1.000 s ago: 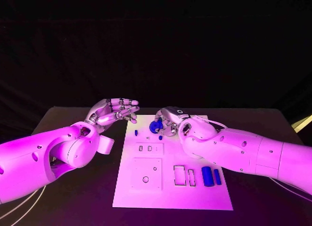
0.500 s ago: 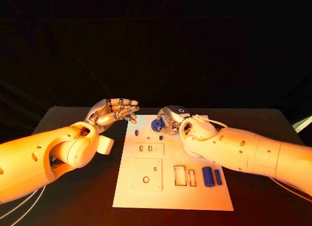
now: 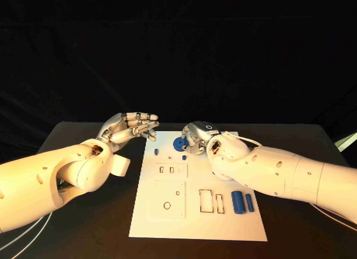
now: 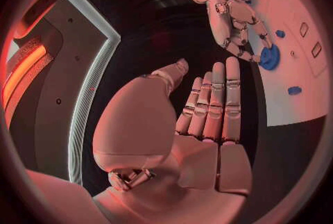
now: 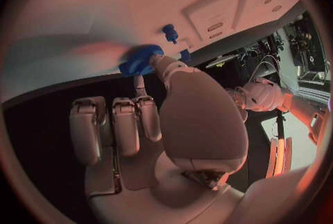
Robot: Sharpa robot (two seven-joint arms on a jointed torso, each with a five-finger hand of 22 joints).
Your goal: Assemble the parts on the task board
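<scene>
At the far end of the task board [image 3: 196, 216], the right hand [image 3: 196, 136] pinches a round blue part [image 3: 179, 143], likely to seat it there; the left hand [image 3: 132, 127] hovers beside the board (fingers loosely curled, holding nothing).

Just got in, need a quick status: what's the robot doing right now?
The right hand holds a round blue part at the far end of the white task board. The left hand hangs beside the board, holding nothing, fingers loosely curled. Two blue cylinders lie on the board's near right; two small blue pieces sit nearer the round part.
</scene>
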